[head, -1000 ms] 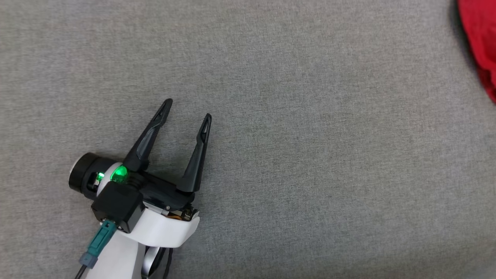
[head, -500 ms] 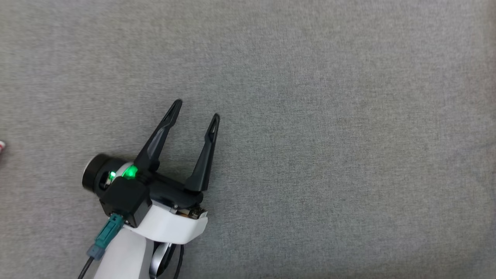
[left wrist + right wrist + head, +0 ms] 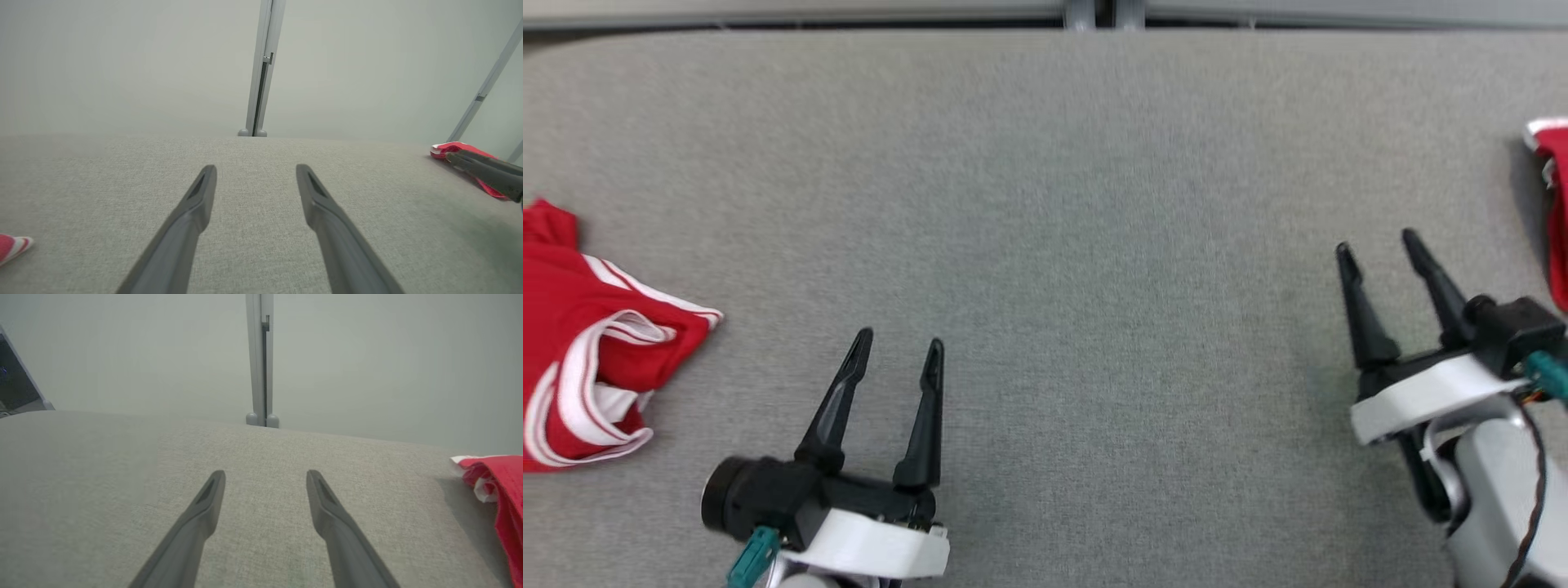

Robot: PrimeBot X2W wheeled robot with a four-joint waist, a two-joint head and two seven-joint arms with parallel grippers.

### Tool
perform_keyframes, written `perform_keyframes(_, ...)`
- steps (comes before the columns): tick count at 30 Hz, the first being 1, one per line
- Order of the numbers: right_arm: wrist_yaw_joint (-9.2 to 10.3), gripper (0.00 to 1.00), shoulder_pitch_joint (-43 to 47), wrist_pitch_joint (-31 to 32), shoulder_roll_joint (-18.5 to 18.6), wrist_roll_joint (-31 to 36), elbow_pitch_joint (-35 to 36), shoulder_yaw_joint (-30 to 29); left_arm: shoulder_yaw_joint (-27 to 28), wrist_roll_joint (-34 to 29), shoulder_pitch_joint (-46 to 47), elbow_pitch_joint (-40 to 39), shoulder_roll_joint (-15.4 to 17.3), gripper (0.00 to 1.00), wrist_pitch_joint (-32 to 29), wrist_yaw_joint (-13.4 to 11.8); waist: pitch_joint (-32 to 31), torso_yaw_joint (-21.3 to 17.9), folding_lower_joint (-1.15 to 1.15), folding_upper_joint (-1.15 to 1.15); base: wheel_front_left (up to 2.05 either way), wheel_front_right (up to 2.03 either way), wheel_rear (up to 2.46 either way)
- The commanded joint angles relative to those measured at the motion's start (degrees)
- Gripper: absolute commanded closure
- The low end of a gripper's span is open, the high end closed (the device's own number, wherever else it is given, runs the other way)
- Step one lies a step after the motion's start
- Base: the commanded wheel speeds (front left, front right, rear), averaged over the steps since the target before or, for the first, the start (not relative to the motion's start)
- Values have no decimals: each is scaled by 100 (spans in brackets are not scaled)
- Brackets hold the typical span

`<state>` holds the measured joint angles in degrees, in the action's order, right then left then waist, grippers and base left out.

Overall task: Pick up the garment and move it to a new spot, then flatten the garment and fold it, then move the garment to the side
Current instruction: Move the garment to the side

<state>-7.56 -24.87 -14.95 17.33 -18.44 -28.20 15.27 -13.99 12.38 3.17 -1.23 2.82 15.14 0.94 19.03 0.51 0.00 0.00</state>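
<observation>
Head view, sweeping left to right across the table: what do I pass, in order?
Red garment with white stripes at the left edge → left tool, open → right tool, open → second red garment at the right edge.

Red garment point(image 3: 580, 343) with white stripes at frame left, second garment point(image 3: 1558, 204) red at right edge, grey woven tabletop point(image 3: 1045, 204), my black fingers point(image 3: 837, 400)

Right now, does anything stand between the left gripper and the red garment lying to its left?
Nothing visible does: just the grey surface lies between the open left gripper and the red garment with white stripes.
</observation>
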Motion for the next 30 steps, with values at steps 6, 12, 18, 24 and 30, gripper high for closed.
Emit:
perform_keyframes(6, 14, 0, 982, -33, -719, 570, 1026, -283, 138, 8, -500, -48, 16, 0, 0, -354, -1046, 254, 0, 0, 0, 0, 0)
perform_keyframes(12, 14, 0, 1972, -32, -1211, 1098, 1744, -632, 258, 12, -947, -97, 19, 0, -1, -497, -1560, 275, 0, 0, 0, 0, 0)
perform_keyframes(18, 14, 0, 2785, -27, -1377, 1225, 1949, -786, 506, -7, -1488, -208, 17, 0, -1, -606, -1954, 125, 0, 0, 0, 0, 0)
perform_keyframes(24, 14, 0, 2981, -27, -1414, 1243, 1990, -821, 610, -179, -1691, -141, 17, 0, -1, -568, -2061, -5, 0, 0, 0, 0, 0)
perform_keyframes(30, 14, 0, 2999, -27, -1428, 1242, 2024, -807, 668, -169, -1737, -130, 17, 0, 0, -617, -2089, -83, 0, 0, 0, 0, 0)
